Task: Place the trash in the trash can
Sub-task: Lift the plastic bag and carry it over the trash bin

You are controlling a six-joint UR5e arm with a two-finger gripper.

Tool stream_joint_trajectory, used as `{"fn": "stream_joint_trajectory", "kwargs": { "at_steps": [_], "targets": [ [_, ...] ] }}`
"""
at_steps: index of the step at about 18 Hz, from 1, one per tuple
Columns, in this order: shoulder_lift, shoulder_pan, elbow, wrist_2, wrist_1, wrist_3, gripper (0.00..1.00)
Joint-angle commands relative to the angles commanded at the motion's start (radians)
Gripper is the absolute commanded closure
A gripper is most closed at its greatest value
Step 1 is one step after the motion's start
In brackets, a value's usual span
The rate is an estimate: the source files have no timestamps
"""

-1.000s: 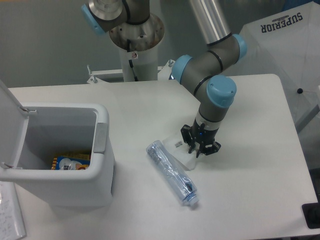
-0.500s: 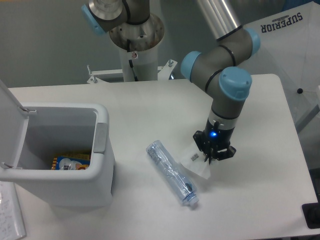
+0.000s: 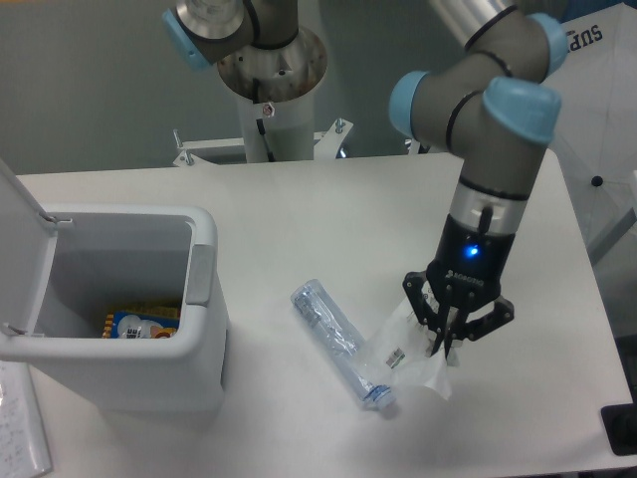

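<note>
Camera view, fixed and looking down on a white table [image 3: 299,214]. Right of centre, the gripper [image 3: 450,342] has its fingers pinched on the top edge of a crumpled clear-white wrapper [image 3: 410,351], which hangs from them, its lower corner well above the tabletop. A clear crinkled bottle [image 3: 338,343] lies just left, its blue cap end under the wrapper. To do this step well, keep the wrapper up clear of the bottle and carry it left to the open trash can [image 3: 204,329], whose raised lid [image 3: 18,204] stands at its far left. Colourful packets [image 3: 139,324] already lie inside.
</note>
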Motion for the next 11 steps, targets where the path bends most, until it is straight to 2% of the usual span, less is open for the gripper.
{"fn": "stream_joint_trajectory", "kwargs": {
  "at_steps": [3,8,11],
  "targets": [
    [0.014,-0.038,0.035,-0.006,0.002,-0.066,1.00],
    [0.066,-0.109,0.031,-0.008,0.002,-0.184,1.00],
    [0.112,-0.181,-0.001,-0.009,0.000,-0.246,1.00]
  ]
}}
